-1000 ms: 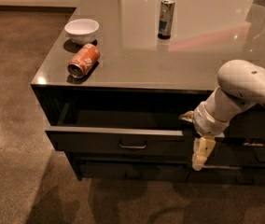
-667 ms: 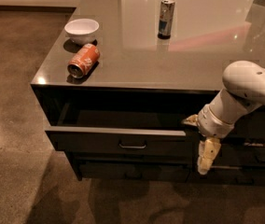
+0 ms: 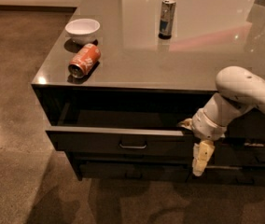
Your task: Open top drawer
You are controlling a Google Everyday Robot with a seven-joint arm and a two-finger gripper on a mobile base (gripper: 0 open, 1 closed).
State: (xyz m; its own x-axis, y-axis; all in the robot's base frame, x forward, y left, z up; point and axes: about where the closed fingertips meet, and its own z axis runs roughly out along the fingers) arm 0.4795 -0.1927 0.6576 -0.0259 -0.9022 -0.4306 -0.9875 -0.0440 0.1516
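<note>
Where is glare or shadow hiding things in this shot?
Camera view: glare washes the tabletop behind the upright can; the top drawer is deep in shadow inside; the claw, lit, hangs by that drawer's right end.

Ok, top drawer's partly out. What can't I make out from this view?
Inside of the top drawer: camera view, shadowed under the countertop; contents unreadable.
The gripper, hanging by the drawer front's right end: the wrist hides whether it touches the drawer.
The right drawer column: partly hidden by the arm, cut off by the right edge.
The upright can: label too blurred.
</note>
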